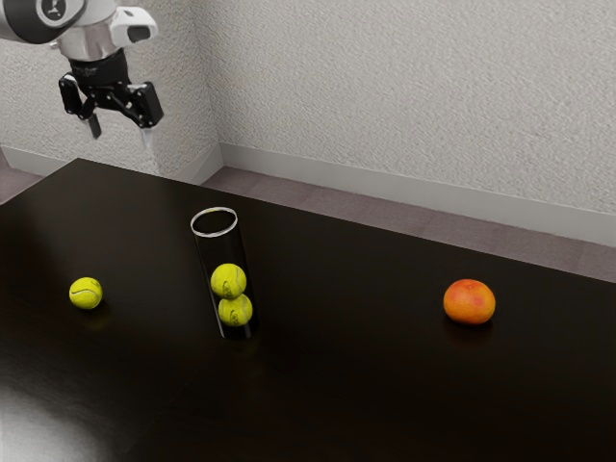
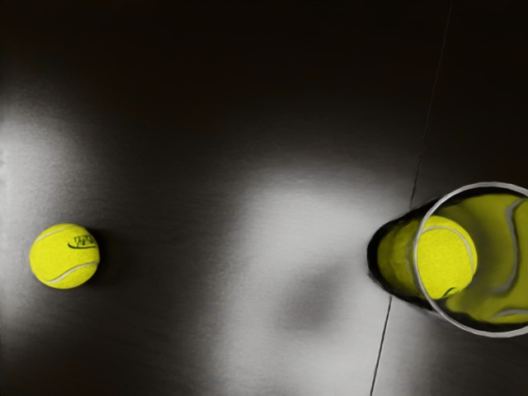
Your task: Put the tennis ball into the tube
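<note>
The clear cylindrical tube (image 1: 222, 252) is standing upright on the dark, glossy table (image 1: 337, 395), and it is already holding 2 tennis balls, the upper tennis ball (image 1: 228, 281) resting on the lower tennis ball (image 1: 235, 311). The loose tennis ball (image 1: 86, 294) is lying on the tabletop outside the tube, well apart from it, toward the exterior view's left, so I am judging that 1 ball is left to load and that picking it up, carrying it over the rim and releasing it are all waiting to be done. An orange-red fruit (image 1: 469, 302) is sitting beyond the tube, toward the exterior view's right, and I am reading it as no part of the job. My arm (image 1: 85, 38) is reaching in from the exterior view's upper left, and my black two-finger gripper (image 1: 120, 134) is pointing down, hanging high above the loose ball and the tube, its 2 fingers spreading apart and pinching nothing.
</note>
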